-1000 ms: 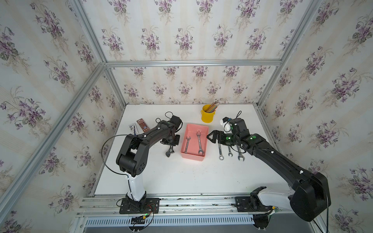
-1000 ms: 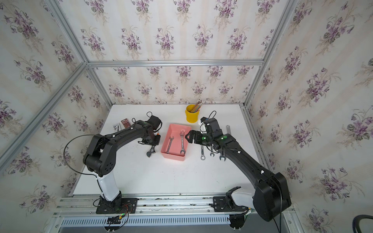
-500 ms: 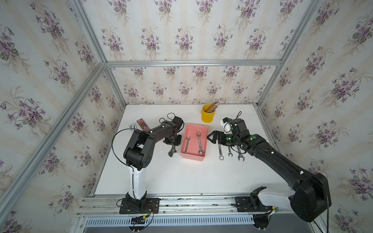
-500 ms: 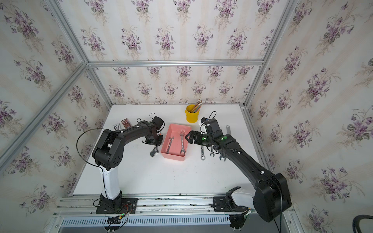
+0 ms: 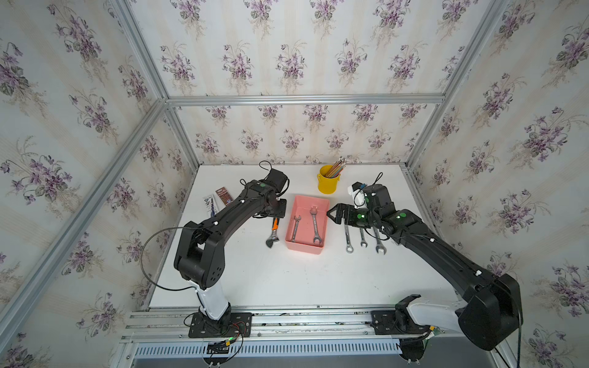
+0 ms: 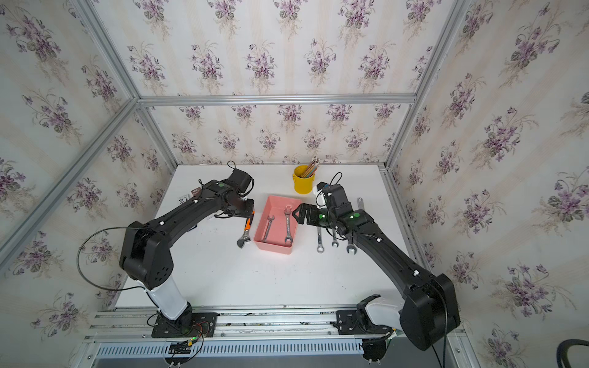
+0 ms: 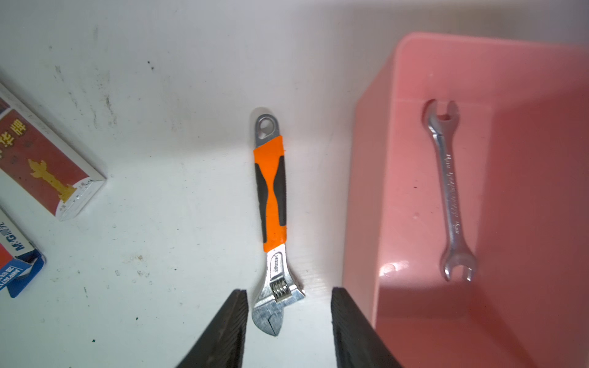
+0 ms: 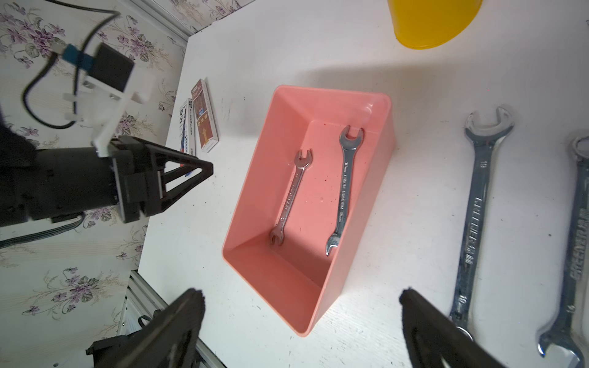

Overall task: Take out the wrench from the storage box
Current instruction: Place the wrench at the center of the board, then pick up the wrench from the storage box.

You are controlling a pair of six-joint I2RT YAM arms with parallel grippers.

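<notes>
Parted from a near-closed pinch, the left hand (image 7: pixel 288 290) now stands at a middling gap, holding nothing. Its jaws hover well above the head of the orange-and-black-handled steel adjustable wrench (image 7: pixel 271 191). That wrench lies flat on the white desk (image 5: pixel 287 280), at 9 o'clock of the salmon-pink plastic storage box (image 5: pixel 302 249). Two flat steel spanners (image 5: pixel 295 227) stay inside. At the box's 3 o'clock the right hand (image 5: pixel 330 215) hovers wide and empty. The left fingers are raised clear of the box and the wrench, so opening further or lifting would neither shove the box nor drag the wrench.

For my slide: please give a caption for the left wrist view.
Open left gripper over the adjustable wrench lying on the table beside the storage box.
</notes>
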